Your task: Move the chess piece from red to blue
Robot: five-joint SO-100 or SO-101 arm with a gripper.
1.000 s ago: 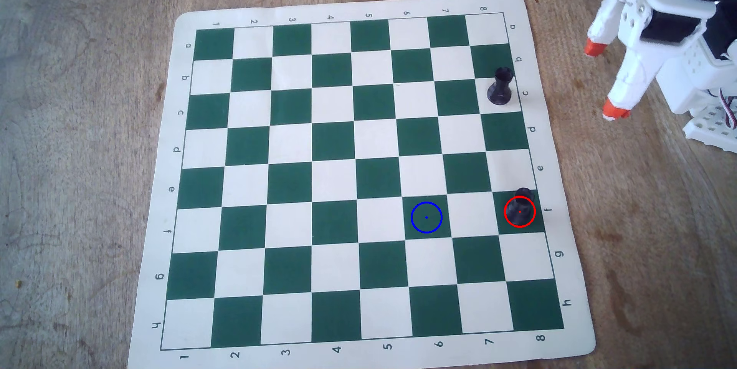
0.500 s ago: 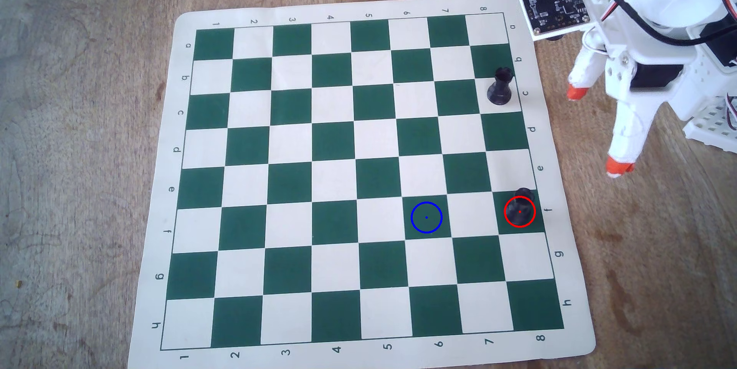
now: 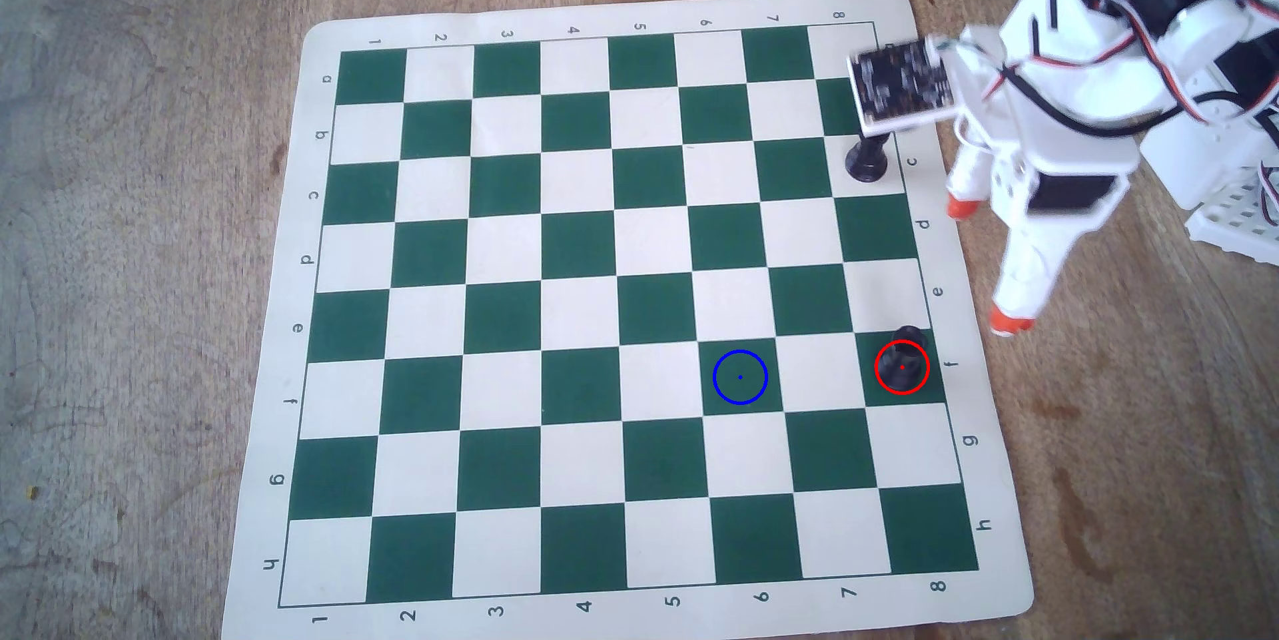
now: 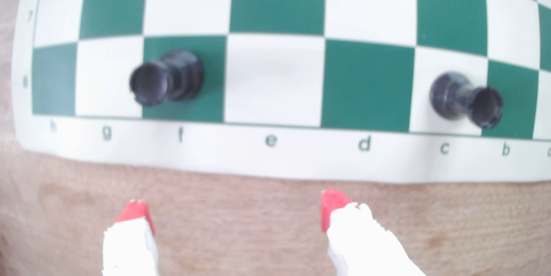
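The black rook (image 3: 904, 355) stood upright on the chessboard (image 3: 623, 308), on the green f8 square, inside the red ring (image 3: 902, 367). The blue ring (image 3: 740, 376) lay two squares away on f6, with nothing in it. A second black rook (image 3: 866, 159) stood on c8, its top hidden in the overhead view by the arm's circuit board (image 3: 900, 83). The gripper (image 3: 986, 264) hung open and empty over the bare table (image 3: 1107, 474), just off the board's edge near the e label. Both views were somewhat blurred.

Hobby setup: chess mat (image 3: 626, 11) on wooden table (image 3: 138, 197).
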